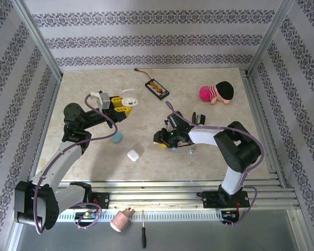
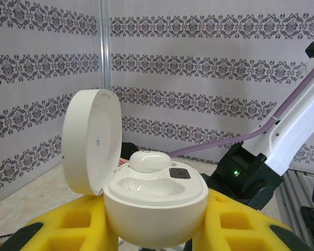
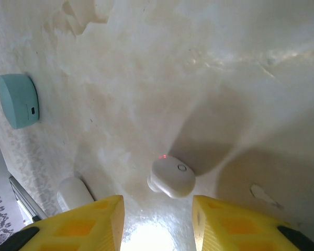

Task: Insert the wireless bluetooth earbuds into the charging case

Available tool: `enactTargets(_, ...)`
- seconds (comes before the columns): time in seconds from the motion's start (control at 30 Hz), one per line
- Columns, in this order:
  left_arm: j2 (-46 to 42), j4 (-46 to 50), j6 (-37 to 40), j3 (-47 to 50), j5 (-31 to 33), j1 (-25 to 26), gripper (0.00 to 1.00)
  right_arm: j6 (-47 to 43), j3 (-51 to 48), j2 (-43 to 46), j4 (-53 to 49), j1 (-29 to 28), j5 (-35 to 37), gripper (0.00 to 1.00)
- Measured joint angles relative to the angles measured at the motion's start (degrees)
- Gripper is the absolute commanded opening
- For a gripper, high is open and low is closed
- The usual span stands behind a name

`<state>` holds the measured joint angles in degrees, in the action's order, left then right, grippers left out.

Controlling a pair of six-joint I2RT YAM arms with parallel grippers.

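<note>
Tabletop point(image 1: 186, 78) in glossy cream marble-look finish, patterned wallpaper on 3 sides, ribbed aluminium rails point(image 1: 261, 136) along the right & near edges.

L gripper point(image 1: 120, 107), w/ blocky yellow plastic fingers point(image 2: 68, 225), is clamped on both sides of a smooth white round plastic charging case point(image 2: 157, 204). The case's disc-shaped lid point(image 2: 89, 141) stands hinged upright at one side. One glossy white pebble-shaped earbud point(image 2: 149, 161) sits in the case's far seat, next to a shallow moulded hollow. L arm rises from its near-left base, elbow bent, w/ the case held off the table at upper left-ctr.

R gripper point(image 3: 158, 225) has the same yellow fingers, standing apart w/ nothing between them, wrist tipped down at the table. A second white plastic earbud point(image 3: 171, 177), rounded w/ a tiny red light at its rim, lies on the table just beyond the fingertips, untouched. R arm folds low from its near-right base, forearm reaching toward ctr.

A matte light-blue rounded case point(image 1: 116, 137) & a shut white pebble case point(image 1: 134, 155) lie between the arms, apart from each other. A pink-and-black plush doll point(image 1: 217, 93) & a black rectangular board point(image 1: 157, 89) sit near the far edge, well apart from both grippers. Bare table lies around the loose earbud.
</note>
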<state>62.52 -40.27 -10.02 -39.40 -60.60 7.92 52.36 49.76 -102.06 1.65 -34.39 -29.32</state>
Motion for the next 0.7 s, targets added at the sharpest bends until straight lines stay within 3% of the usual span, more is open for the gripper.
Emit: enactTargets(0.7,-0.57,0.68,0.87,0.0,-0.15,0.0,0.24,-3.34,8.26,-6.29,-1.73,0.9,-0.17,0.38)
